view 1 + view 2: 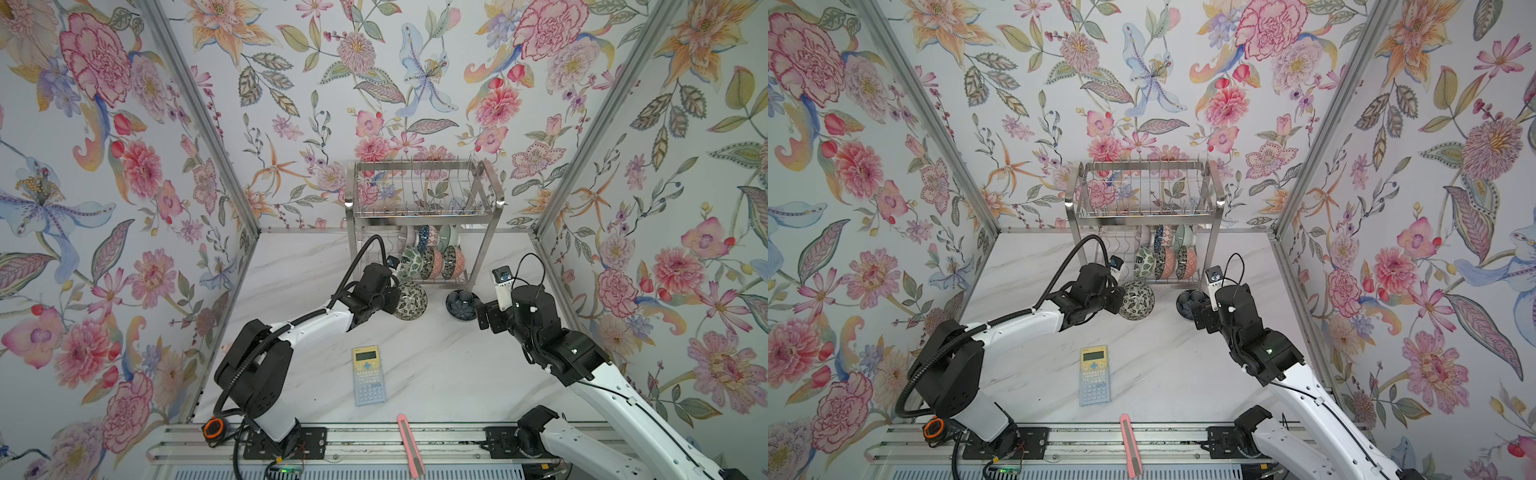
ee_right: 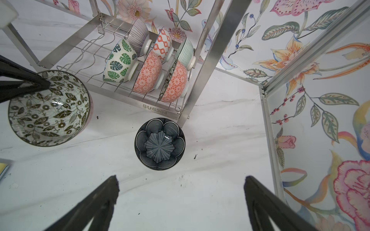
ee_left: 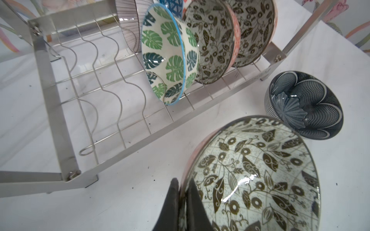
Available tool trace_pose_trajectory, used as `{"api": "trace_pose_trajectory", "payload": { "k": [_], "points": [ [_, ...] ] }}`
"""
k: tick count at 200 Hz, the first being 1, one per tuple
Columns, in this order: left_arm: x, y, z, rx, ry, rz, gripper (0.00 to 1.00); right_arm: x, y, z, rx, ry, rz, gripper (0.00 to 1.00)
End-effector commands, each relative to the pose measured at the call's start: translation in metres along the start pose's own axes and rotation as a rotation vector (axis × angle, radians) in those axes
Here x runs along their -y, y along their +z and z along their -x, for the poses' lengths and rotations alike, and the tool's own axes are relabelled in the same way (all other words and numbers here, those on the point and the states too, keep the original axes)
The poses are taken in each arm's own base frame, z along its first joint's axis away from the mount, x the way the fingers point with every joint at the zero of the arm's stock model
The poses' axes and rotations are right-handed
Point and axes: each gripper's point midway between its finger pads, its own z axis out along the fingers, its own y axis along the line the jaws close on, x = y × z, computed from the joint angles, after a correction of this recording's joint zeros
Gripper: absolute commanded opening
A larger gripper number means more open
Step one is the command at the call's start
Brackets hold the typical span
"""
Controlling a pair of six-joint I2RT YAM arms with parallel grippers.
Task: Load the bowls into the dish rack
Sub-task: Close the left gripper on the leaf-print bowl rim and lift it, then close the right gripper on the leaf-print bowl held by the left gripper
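In the clenched left gripper (image 3: 183,185) sits a round black-and-white floral ceramic bowl (image 3: 254,180), the steel wire dish rack (image 2: 154,106) just beyond; before the released right gripper (image 2: 180,178) rests a dark-blue ceramic bowl (image 2: 159,144).

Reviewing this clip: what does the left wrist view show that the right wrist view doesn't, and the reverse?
Only the left wrist view: the left gripper seen close up, shut across the rim of the black-white floral bowl, and the leaf-patterned insides of the two racked floral bowls.

Only the right wrist view: the right gripper open and holding nothing, those racked bowls' orange outsides, and the SUS304 stamp on the dish rack.

Both: the gripped floral bowl, the dark blue bowl upright on the table before the rack, and the green leaf bowl on edge in the lower tier.
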Motion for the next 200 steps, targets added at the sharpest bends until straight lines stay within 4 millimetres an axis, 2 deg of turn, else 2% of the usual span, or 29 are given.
{"api": "trace_pose_trajectory", "payload": {
  "k": [1,34,40,73,116,133,166,200],
  "points": [
    [-0.016,-0.023,0.017,0.067,-0.034,0.038,0.00,-0.004,-0.004,0.026,0.046,0.047,0.019,0.99],
    [-0.030,-0.039,0.022,0.118,-0.063,0.068,0.00,-0.024,0.010,0.043,0.045,0.057,0.041,0.99],
    [-0.033,-0.042,0.023,0.132,-0.073,0.073,0.00,-0.036,0.010,0.048,0.058,0.046,0.064,0.99],
    [-0.043,-0.053,0.027,0.185,-0.110,0.083,0.00,-0.065,0.017,0.079,0.132,0.095,0.120,0.99],
    [-0.042,-0.063,0.033,0.219,-0.129,0.074,0.00,-0.114,0.029,0.109,0.176,0.184,0.276,0.99],
    [-0.040,-0.066,0.035,0.242,-0.144,0.064,0.00,-0.128,0.039,0.111,0.154,0.203,0.300,0.99],
    [-0.037,-0.070,0.038,0.277,-0.173,0.036,0.00,-0.157,0.058,0.103,0.094,0.243,0.348,0.99],
    [-0.032,-0.072,0.044,0.308,-0.194,-0.001,0.00,-0.172,0.073,0.096,0.056,0.287,0.359,1.00]
  ]
}}
